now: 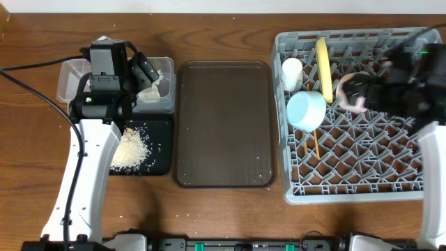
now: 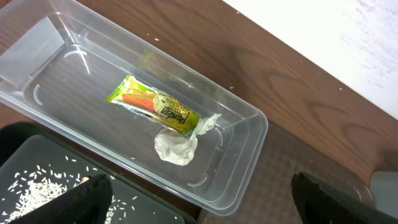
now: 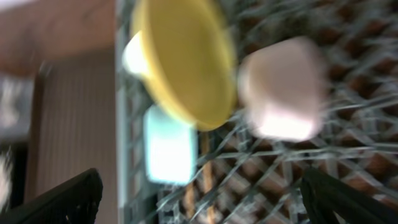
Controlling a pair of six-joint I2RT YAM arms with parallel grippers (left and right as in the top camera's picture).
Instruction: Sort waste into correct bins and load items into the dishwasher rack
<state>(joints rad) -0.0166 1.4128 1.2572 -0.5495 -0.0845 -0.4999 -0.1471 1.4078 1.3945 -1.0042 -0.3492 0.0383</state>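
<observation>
Black fingers [image 2: 90,193] sit at the two lower corners of my left wrist view, spread wide with nothing between them, so I read the left gripper [image 2: 199,190] as open. Directly ahead of it lies the clear tub [image 2: 81,81]. Inside it, the yellow-green snack wrapper [image 2: 155,106] lies flat, with the crumpled white tissue [image 2: 176,148] touching the wrapper's end closest to the gripper. By the left finger, the black tray [image 2: 37,155] sits just beside the tub and carries scattered rice crumbs [image 2: 31,186]. On the overhead, the brown serving tray [image 1: 223,125] lies between the bins and the grey dishwasher rack [image 1: 369,167]. My right wrist picture is badly blurred, yet the right gripper [image 3: 202,196] also shows its fingers far apart and holding nothing. Ahead of it in the rack the yellow plate [image 3: 180,56] stands on edge. The pinkish bowl [image 3: 283,87] is just to the plate's right, the white cup [image 3: 132,56] peeks out at its left, and the light blue bowl [image 3: 168,152] is nearer the left finger. From overhead, the chopsticks [image 1: 315,143] lie on the lattice, partly under the blue bowl.
</observation>
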